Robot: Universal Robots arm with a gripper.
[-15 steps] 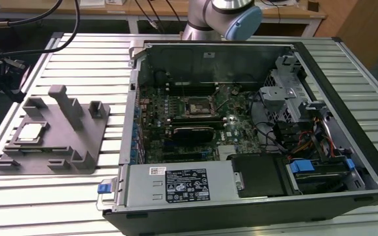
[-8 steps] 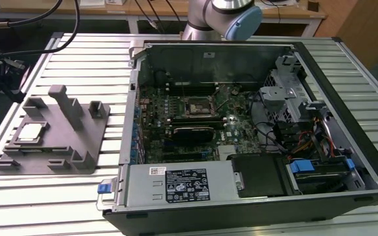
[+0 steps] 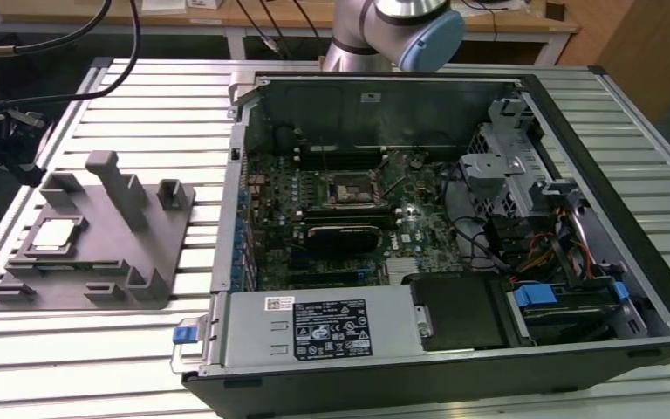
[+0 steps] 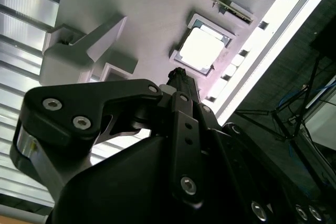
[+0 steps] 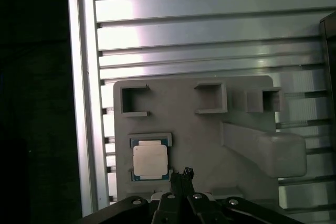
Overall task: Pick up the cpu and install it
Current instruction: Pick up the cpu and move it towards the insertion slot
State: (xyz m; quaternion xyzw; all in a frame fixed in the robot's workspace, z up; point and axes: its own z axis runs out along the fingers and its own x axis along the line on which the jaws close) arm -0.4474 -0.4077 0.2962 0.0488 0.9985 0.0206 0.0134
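One cpu (image 5: 150,161) lies flat in the grey tray's (image 5: 199,140) pocket, just to one side of the hovering gripper (image 5: 185,173), whose jaws seem pressed together, empty.

A ribbed metal table (image 5: 210,24) spreads beneath the end effector (image 5: 186,172), its pale slats catching bright glare in both wrist views. Past the table edge near the end effector lies dark floor (image 5: 37,103), where a thin-legged black stand (image 4: 310,93) rises, well apart from it. In the exterior view a wooden bench (image 3: 509,24) lines the table's far side, beside a brown panel (image 3: 649,44).
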